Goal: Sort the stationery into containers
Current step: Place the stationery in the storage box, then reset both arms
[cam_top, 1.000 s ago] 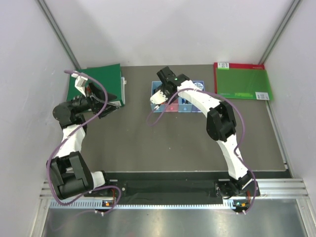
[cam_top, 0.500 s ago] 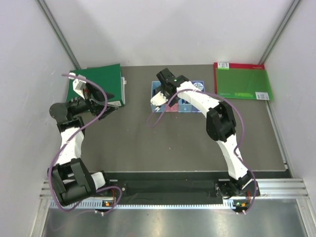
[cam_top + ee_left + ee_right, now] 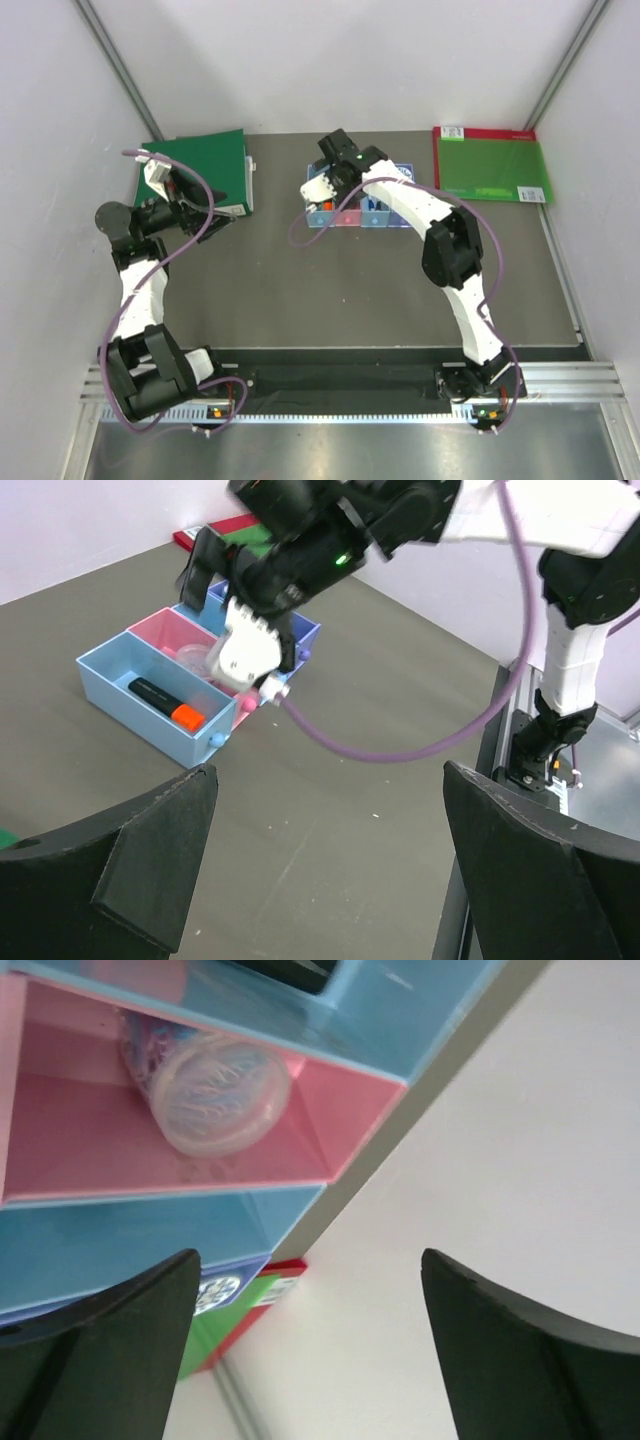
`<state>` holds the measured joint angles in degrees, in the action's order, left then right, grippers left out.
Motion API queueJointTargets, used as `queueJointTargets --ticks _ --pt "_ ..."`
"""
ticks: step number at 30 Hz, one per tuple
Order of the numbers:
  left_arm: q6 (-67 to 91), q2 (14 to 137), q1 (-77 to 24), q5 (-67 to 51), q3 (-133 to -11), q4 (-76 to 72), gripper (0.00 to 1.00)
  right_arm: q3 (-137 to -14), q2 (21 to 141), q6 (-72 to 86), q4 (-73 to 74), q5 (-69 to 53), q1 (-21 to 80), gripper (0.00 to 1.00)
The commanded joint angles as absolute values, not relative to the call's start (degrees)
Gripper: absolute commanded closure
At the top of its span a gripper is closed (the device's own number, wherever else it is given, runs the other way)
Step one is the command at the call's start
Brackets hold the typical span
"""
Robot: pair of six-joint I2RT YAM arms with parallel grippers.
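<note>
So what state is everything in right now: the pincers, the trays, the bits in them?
Left pincer: open, empty.
Right pincer: open, empty, over the pink tray.
Clear clip box: lying in the pink tray, free of the pincer.
Orange-capped highlighter: capped, lying in the end light blue tray.

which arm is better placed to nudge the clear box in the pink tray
Right: right tool hangs open over the pink tray and clear box; left tool is off by the green folder.

Clear round clip box (image 3: 215,1095) in pink tray (image 3: 80,1150) (orange-capped black highlighter (image 3: 160,698) flat in neighbouring light-blue tray (image 3: 140,722))
</note>
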<state>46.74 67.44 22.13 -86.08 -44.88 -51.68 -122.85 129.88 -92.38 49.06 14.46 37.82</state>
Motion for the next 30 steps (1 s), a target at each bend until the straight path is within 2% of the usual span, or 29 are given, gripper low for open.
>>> queueJointTargets --ticks 1,6,7,8,10,11,12,13,15,18,21,22,25,30 --pt "46.1 65.8 23.9 -90.6 -49.0 -52.6 0.01 -126.2 116.9 -79.9 48.9 11.9 38.2 0.01" --pt "47.1 69.3 24.8 -86.2 -59.1 -50.1 0.01 -125.2 104.0 -62.1 50.0 9.9 38.1 0.00" --pt "44.0 69.8 24.7 -85.2 -61.2 -44.1 0.01 -124.5 102.0 -59.7 49.4 10.8 38.2 0.00" --pt "40.3 70.3 24.9 -82.7 -66.4 -36.7 0.01 -123.3 100.1 -55.5 48.5 10.9 38.1 0.00" --pt "15.4 70.6 24.1 -77.0 -74.1 -15.3 0.01 -122.2 94.6 -51.4 47.8 12.0 38.1 0.00" --pt "4.8 72.0 22.7 -67.7 -84.1 10.8 0.01 -120.7 92.7 -48.0 47.3 12.3 38.1 0.00" --pt "-8.1 73.2 18.8 -63.9 -88.5 17.5 0.01 -119.9 89.1 -46.4 46.7 12.7 38.1 0.00" --pt "-8.7 75.5 17.9 -61.3 -91.8 21.0 0.01 -119.2 87.3 -45.0 46.4 13.1 38.1 0.00" --pt "-1.1 77.2 17.8 -59.4 -96.7 17.8 0.01 -118.4 83.1 -40.0 46.7 13.5 38.0 0.00" --pt "-0.2 77.9 15.9 -51.2 -101.3 19.6 0.01 -118.9 78.4 -32.3 48.3 13.5 35.1 0.00" --pt "-7.2 77.8 11.8 -43.1 -105.8 29.4 0.01 -119.1 74.1 -24.5 51.6 7.5 27.2 0.00" --pt "-9.2 77.8 10.5 -37.2 -107.0 32.5 0.01 -119.7 73.4 -21.7 54.6 2.2 24.7 0.00" --pt "-15.6 76.6 4.2 -21.6 -108.9 38.7 0.01 -119.4 71.6 -19.2 61.3 -3.0 18.2 0.00" --pt "-16.1 74.4 3.2 -15.1 -108.8 42.3 0.01 -117.1 70.4 -15.9 65.3 -12.8 9.2 0.00"
